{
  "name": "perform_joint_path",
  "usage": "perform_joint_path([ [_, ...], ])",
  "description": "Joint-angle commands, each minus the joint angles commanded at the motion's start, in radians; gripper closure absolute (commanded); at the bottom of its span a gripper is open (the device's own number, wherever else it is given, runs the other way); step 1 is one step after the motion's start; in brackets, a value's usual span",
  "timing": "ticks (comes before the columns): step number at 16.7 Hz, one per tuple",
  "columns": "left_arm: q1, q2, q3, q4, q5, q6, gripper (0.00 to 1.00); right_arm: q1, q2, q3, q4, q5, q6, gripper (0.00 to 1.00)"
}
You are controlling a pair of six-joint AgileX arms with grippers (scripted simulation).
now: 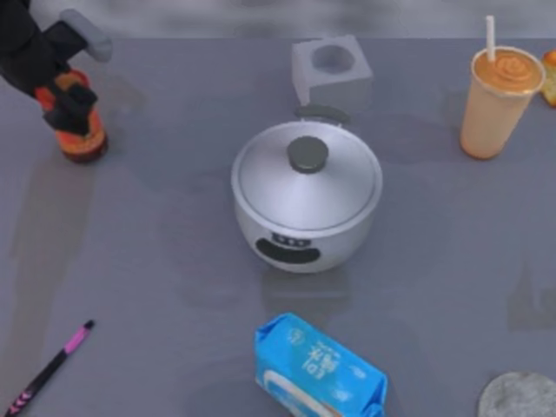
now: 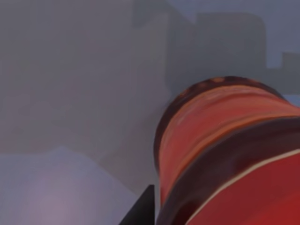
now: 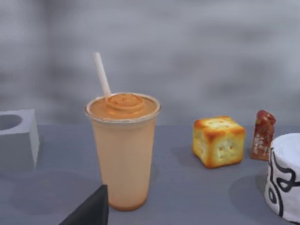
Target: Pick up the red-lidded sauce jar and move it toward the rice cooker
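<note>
Left wrist view has the red-lidded sauce jar (image 2: 225,154) at its lower right, seen so close that it sits right against the camera. From the top view, the left gripper (image 1: 68,97) is over the jar (image 1: 80,135) at the table's far left, its dark fingers straddling the lid, so the jaws appear to be pinching the jar. I judge this the grasp step: jar seized, carry not begun. Next it calls for a lift and a sweep rightward to the rice cooker (image 1: 306,195), which stands well apart at the table's centre. Nearer the front lie a pen (image 1: 50,367) and a blue packet (image 1: 317,369); beyond stands a grey cube (image 1: 332,69). The right arm is out of the top view; its fingers I cannot tell.
</note>
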Motion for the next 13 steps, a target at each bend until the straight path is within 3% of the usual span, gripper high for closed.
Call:
perform_joint_path([
  [8,0.004,-0.004,-0.003,0.0,0.0,0.001,1.0,0.0,0.0,0.0,0.0,0.0,0.0,0.0],
  [13,0.012,-0.172,-0.159,-0.015,0.002,0.002,1.0,0.0,0.0,0.0,0.0,0.0,0.0,0.0],
])
